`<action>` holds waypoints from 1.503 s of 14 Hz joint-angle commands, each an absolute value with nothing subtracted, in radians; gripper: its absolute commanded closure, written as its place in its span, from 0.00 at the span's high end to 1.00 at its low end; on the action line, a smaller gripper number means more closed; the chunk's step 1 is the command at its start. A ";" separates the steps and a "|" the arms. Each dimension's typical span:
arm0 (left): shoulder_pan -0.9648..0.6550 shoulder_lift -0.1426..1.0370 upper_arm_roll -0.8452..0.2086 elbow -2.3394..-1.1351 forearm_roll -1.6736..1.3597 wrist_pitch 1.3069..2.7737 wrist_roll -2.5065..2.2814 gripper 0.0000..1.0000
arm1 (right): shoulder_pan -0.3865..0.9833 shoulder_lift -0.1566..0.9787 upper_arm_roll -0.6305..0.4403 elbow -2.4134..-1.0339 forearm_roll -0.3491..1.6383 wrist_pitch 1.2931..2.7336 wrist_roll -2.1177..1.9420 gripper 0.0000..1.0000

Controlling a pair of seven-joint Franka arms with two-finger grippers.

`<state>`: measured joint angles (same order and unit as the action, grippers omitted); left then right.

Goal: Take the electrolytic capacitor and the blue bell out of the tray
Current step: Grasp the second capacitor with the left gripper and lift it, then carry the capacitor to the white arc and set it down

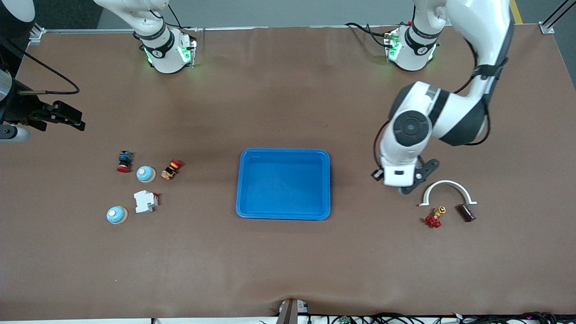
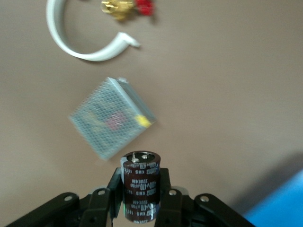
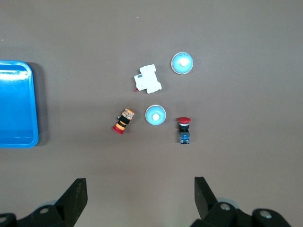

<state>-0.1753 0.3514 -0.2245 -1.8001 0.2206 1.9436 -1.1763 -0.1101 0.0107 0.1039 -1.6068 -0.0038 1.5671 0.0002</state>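
Observation:
My left gripper (image 2: 140, 185) is shut on a dark brown capacitor (image 2: 140, 177), held upright between the fingers above the table near a grey mesh-covered box (image 2: 111, 116). In the front view the left wrist (image 1: 398, 168) hides that grip. Two pale blue bells (image 1: 146, 173) (image 1: 117, 215) sit toward the right arm's end of the table; the right wrist view shows them as bells (image 3: 155, 115) (image 3: 182, 63). My right gripper (image 3: 140, 189) hangs open and empty high over that end of the table (image 1: 67, 118). The blue tray (image 1: 283, 153) lies mid-table with nothing in it.
Beside the bells are a white breaker (image 1: 145, 201), a red push button (image 1: 124, 161) and an orange-and-red button (image 1: 171, 169). Under the left arm lie a white curved clamp (image 1: 447, 191), a red-handled brass valve (image 1: 434, 219) and another dark capacitor (image 1: 466, 212).

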 commanded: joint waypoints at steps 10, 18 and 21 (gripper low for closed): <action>0.152 0.319 -0.235 -2.147 0.377 2.182 -0.965 0.00 | 0.094 0.012 -0.124 -1.595 -0.009 1.562 0.000 1.00; 0.230 0.426 -0.235 -2.152 0.456 2.339 -0.962 0.69 | -0.005 0.012 -0.017 -1.597 -0.008 1.555 0.002 1.00; 0.226 0.416 -0.235 -2.143 0.456 2.338 -0.962 1.00 | -0.012 0.012 -0.012 -1.597 -0.008 1.555 0.002 1.00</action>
